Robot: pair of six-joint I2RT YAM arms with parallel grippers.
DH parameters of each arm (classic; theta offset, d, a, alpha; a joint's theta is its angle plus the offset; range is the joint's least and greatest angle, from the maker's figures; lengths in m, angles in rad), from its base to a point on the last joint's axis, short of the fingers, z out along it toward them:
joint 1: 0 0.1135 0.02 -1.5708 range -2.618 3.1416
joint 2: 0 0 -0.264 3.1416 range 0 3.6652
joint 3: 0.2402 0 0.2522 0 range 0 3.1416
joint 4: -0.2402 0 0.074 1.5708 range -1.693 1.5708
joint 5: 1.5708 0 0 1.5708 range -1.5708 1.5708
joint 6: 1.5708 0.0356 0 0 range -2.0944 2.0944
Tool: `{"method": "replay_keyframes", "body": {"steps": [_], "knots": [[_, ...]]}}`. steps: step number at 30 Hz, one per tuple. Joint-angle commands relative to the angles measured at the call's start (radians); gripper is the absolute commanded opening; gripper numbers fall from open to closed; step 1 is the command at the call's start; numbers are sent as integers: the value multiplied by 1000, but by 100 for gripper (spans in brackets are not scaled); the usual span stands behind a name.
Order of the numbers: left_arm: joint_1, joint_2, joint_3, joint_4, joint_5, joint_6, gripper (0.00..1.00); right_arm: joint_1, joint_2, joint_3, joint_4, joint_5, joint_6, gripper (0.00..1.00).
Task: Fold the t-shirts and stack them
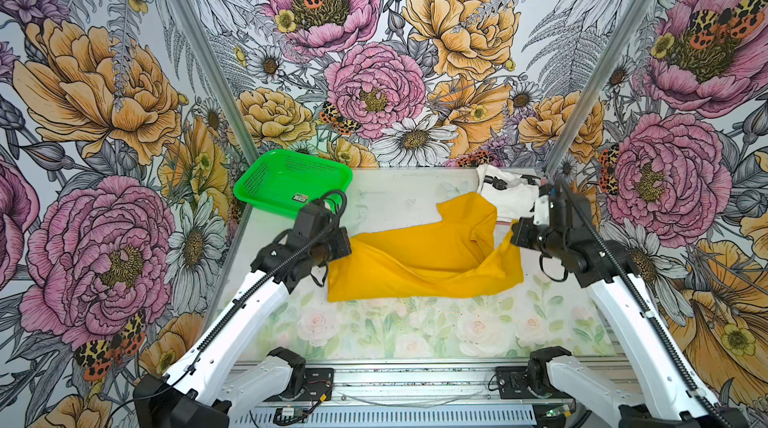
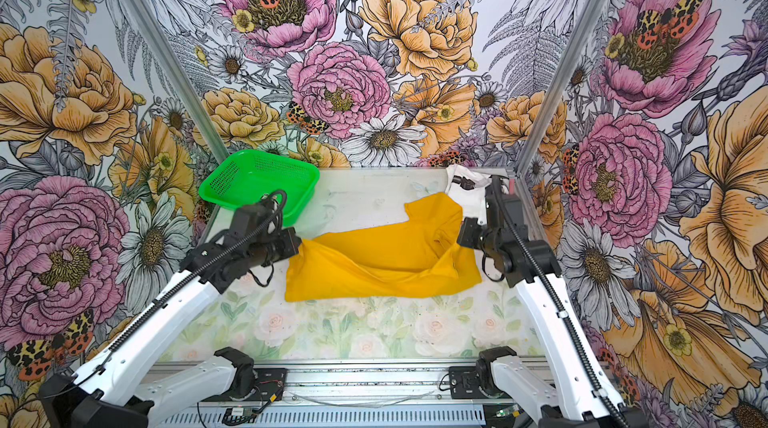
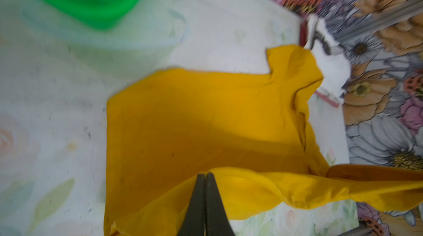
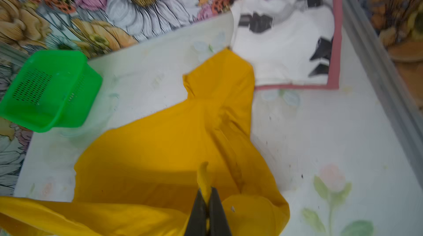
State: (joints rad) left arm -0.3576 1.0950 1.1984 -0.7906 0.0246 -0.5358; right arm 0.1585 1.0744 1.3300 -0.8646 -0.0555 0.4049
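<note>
A mustard-yellow t-shirt lies in the middle of the table, one sleeve pointing to the back. Its near long edge is raised off the table between both grippers. My left gripper is shut on the yellow t-shirt at its left end. My right gripper is shut on a pinch of the same shirt at its right end. A folded white t-shirt with black markings rests on a pink t-shirt in the back right corner.
A green mesh basket stands tilted at the back left corner, close behind my left wrist. Flowered walls enclose the table on three sides. The metal rail with both arm bases runs along the front.
</note>
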Motion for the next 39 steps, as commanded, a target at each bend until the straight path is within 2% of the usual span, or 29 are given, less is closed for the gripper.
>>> {"method": "replay_keyframes", "body": {"steps": [1, 4, 7, 13, 18, 28, 33, 39], "knots": [[94, 43, 335, -16, 80, 161, 0, 3, 83, 295, 65, 24, -99, 0], [166, 111, 581, -67, 143, 192, 0, 0, 174, 510, 16, 48, -134, 0], [235, 160, 758, -105, 204, 204, 0, -6, 205, 641, 0, 61, -157, 0], [345, 213, 954, -131, 347, 193, 0, -17, 200, 859, -39, 76, -239, 0], [398, 201, 1016, -132, 393, 170, 0, -21, 201, 1001, -112, 59, -262, 0], [441, 210, 1104, -132, 441, 149, 0, -21, 201, 1015, -135, 64, -257, 0], [452, 257, 1077, -130, 463, 164, 0, -26, 277, 1045, -142, 54, -265, 0], [450, 364, 1033, -129, 440, 211, 0, -44, 446, 1061, -139, -23, -247, 0]]}}
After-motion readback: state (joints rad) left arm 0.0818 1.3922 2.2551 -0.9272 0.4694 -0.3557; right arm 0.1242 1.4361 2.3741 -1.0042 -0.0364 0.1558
